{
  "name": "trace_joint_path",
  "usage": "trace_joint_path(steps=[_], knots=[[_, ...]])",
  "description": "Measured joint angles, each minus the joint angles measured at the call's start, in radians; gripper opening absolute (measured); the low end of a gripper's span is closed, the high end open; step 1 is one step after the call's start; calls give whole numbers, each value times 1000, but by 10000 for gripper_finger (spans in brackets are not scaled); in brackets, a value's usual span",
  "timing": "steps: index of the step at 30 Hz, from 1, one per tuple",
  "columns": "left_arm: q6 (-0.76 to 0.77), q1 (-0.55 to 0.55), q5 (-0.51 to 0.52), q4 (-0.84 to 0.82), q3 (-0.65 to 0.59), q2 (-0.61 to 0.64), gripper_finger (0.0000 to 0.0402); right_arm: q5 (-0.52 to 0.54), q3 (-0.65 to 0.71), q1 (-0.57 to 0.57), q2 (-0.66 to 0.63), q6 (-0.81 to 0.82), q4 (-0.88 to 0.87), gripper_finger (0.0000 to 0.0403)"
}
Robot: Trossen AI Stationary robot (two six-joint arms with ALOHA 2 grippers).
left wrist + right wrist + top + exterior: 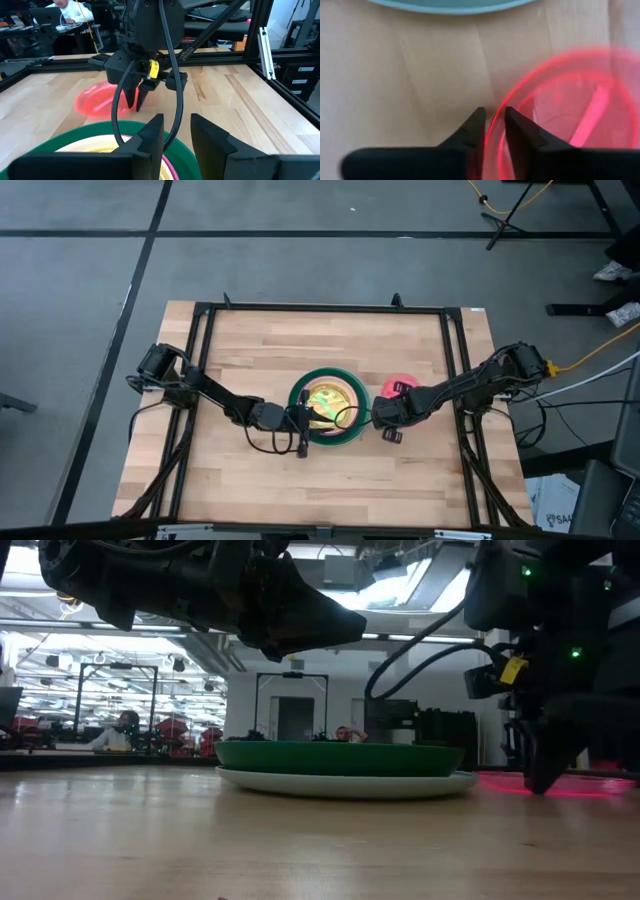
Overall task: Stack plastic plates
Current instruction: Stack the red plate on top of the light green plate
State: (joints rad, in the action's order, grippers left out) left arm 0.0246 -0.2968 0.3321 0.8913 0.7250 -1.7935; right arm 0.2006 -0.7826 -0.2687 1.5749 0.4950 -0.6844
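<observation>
A stack of plates (325,405) sits mid-table: a large dark green plate (340,755) rests on a light blue one (340,783), with magenta, pale and lime plates nested inside. A small translucent red plate (402,386) lies on the wood just to the right of the stack. My right gripper (384,421) points down at the red plate's near-left edge and is closing on it. My left gripper (177,135) hovers open over the stack's near-left side, holding nothing. The orange plate is not visible. My right gripper is closing on the red plate's rim (495,125) on the side nearest the stack, with one finger inside the plate and one outside. The fingers come from above, pointing down. The plate's far part (95,100) still lies on the table.
The black frame rails (455,370) run along the table's left, right and far sides. Bare wood lies near and far of the stack. Cables (170,75) hang from the right arm over the stack. People sit in the room beyond the table.
</observation>
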Motion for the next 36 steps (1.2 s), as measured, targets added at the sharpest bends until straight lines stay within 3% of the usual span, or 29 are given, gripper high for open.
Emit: trace_joint_path(steps=[4, 11, 24, 36], knots=[[0, 0, 0, 0, 0, 0, 90, 17, 1, 1, 0, -50, -3, 8], [0, 0, 0, 0, 0, 0, 90, 35, -18, 0, 0, -101, -58, 6], [0, 0, 0, 0, 0, 0, 90, 219, -149, 0, -2, -112, -290, 1], [-1, 0, 0, 0, 0, 0, 90, 359, -252, 0, -3, -276, -270, 1]])
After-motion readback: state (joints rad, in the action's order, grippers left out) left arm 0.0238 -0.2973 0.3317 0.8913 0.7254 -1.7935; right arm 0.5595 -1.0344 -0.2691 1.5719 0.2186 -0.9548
